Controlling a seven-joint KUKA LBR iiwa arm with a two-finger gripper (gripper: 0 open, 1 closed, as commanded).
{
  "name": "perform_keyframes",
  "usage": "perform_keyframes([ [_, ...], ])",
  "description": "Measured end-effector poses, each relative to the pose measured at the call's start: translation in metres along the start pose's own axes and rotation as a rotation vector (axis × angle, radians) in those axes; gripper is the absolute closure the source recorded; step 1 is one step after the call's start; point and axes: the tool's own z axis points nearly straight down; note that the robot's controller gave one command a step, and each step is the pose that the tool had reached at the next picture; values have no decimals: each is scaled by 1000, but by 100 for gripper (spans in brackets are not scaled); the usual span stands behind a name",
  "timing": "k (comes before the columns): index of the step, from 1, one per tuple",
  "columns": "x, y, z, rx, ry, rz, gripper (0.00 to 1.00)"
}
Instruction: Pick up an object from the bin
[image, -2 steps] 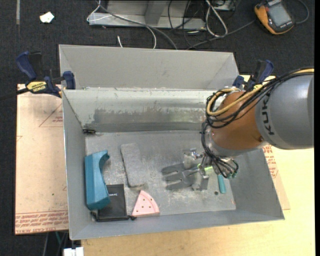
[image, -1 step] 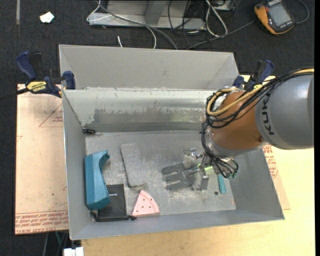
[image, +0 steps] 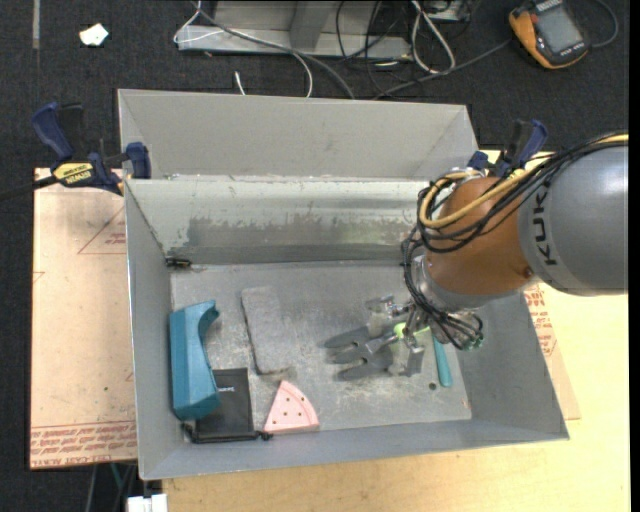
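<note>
Nothing sits between the jaws (image: 347, 358): the two fingers are spread apart over bare floor in the right half of the bin (image: 300, 200), tips pointing toward the bin's left side. The thing nearest ahead of the tips is a flat grey slab (image: 265, 330), oblong and dull. It lies flat, apart from the fingers, with its long axis running from the far wall toward the near wall, across the line of the jaws. Ahead of the jaws and toward the near wall lies a pink triangle (image: 291, 409) with small dark dots, its apex toward the far wall. Behind the jaws, just beside the wrist, lies a thin teal stick (image: 442, 366), also lying far wall to near wall. Farthest ahead, by the left wall, a blue handle-shaped piece (image: 191, 360) touches a black block (image: 230, 400). The grey arm (image: 585, 225) bears the letters "KU".
</note>
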Motion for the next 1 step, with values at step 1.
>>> perform_keyframes([
  [1,-26,-1,-8,-1,-2,27,100],
])
